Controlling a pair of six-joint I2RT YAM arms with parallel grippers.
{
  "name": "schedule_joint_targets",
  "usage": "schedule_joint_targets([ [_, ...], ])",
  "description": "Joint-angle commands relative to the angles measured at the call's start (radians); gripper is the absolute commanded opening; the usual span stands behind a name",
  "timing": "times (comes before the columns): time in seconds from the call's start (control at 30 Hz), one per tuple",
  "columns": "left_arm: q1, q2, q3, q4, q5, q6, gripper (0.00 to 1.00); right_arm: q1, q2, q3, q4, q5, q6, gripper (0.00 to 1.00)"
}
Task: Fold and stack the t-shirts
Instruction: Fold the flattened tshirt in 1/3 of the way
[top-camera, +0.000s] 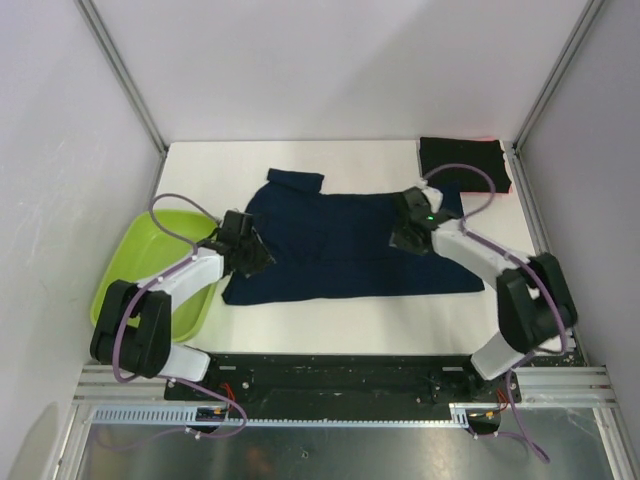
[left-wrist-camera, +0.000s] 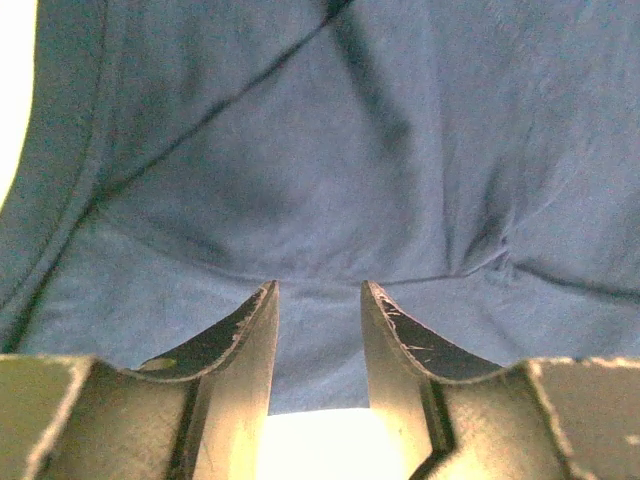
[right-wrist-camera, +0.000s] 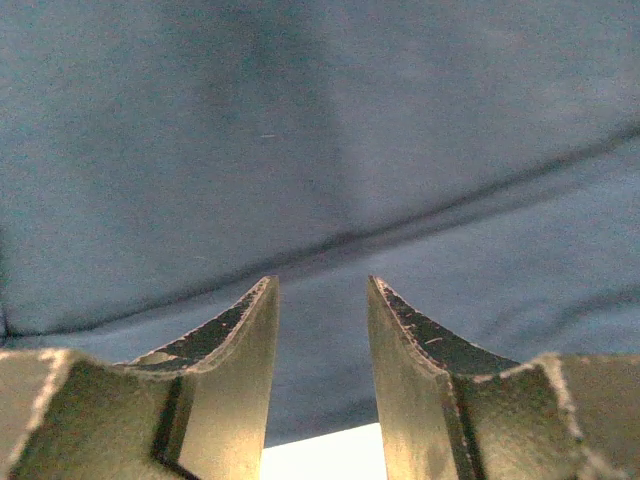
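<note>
A dark navy t-shirt (top-camera: 350, 245) lies spread across the middle of the white table (top-camera: 330, 325), one sleeve pointing to the back left. A folded black t-shirt (top-camera: 462, 165) sits at the back right corner, with a red-pink edge (top-camera: 507, 189) showing beneath it. My left gripper (top-camera: 250, 250) is down at the navy shirt's left edge. Its jaws (left-wrist-camera: 318, 285) stand apart, and flat navy cloth (left-wrist-camera: 330, 150) lies between and beyond the tips. My right gripper (top-camera: 410, 232) is over the shirt's right part, jaws (right-wrist-camera: 320, 280) likewise apart over the navy cloth (right-wrist-camera: 320, 130). Neither has cloth pinched.
A lime-green plastic tub (top-camera: 140, 265) stands at the table's left edge, under the left arm. Grey walls with metal posts close in the left, right and back sides. A black base rail (top-camera: 330, 375) runs along the near edge.
</note>
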Motion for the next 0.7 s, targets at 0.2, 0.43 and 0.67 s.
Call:
schedule_joint_targets([
  [0.2, -0.050, -0.052, -0.125, 0.010, -0.093, -0.152, 0.49, -0.261, -0.282, -0.305, 0.073, -0.009, 0.107, 0.45],
  [0.43, -0.050, -0.040, -0.162, 0.009, -0.146, -0.189, 0.53, -0.362, -0.301, -0.465, 0.135, -0.034, 0.223, 0.45],
  [0.67, -0.053, -0.058, -0.223, 0.003, -0.163, -0.228, 0.55, -0.427, -0.311, -0.522, 0.081, -0.030, 0.299, 0.46],
])
